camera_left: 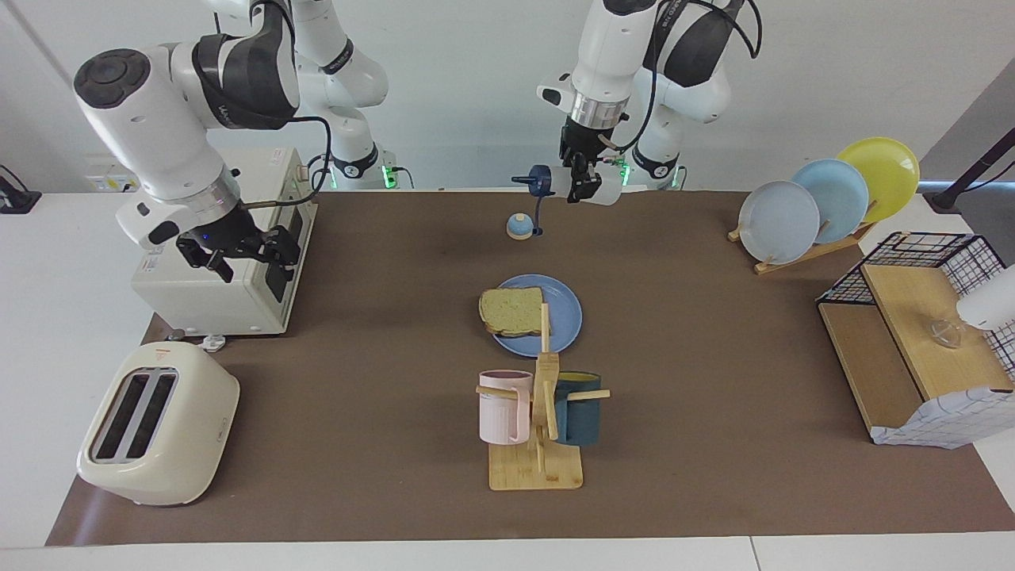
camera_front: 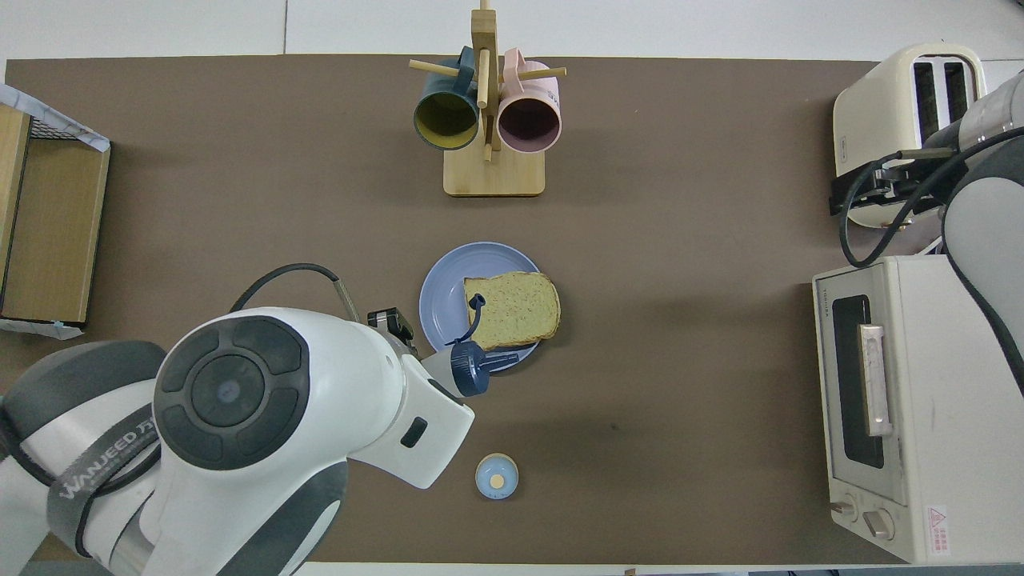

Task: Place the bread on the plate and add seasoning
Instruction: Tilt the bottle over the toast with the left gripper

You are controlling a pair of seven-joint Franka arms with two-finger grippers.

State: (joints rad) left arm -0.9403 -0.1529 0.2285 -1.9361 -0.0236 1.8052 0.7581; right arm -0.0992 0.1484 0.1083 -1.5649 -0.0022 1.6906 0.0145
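Observation:
The bread [camera_left: 511, 311] [camera_front: 512, 310] lies on the blue plate [camera_left: 564, 317] [camera_front: 444, 304] at the table's middle, its crust overhanging the rim toward the right arm's end. My left gripper [camera_left: 581, 189] is shut on the seasoning [camera_left: 599, 192] [camera_front: 468, 368], a whitish bottle held sideways in the air. Its navy cap [camera_left: 541, 180] points toward the right arm's end and its loop dangles. Seen from above, the cap covers the plate's rim on the robots' side. My right gripper [camera_left: 238, 250] waits open beside the toaster oven [camera_left: 230, 293].
A small blue-topped bell [camera_left: 519, 227] [camera_front: 497, 476] sits between the plate and the robots. A wooden mug rack [camera_left: 539, 444] holds a pink and a dark teal mug. A cream toaster [camera_left: 158, 424], a rack of plates [camera_left: 825, 202] and a wire-and-wood shelf [camera_left: 912, 341] stand at the table's ends.

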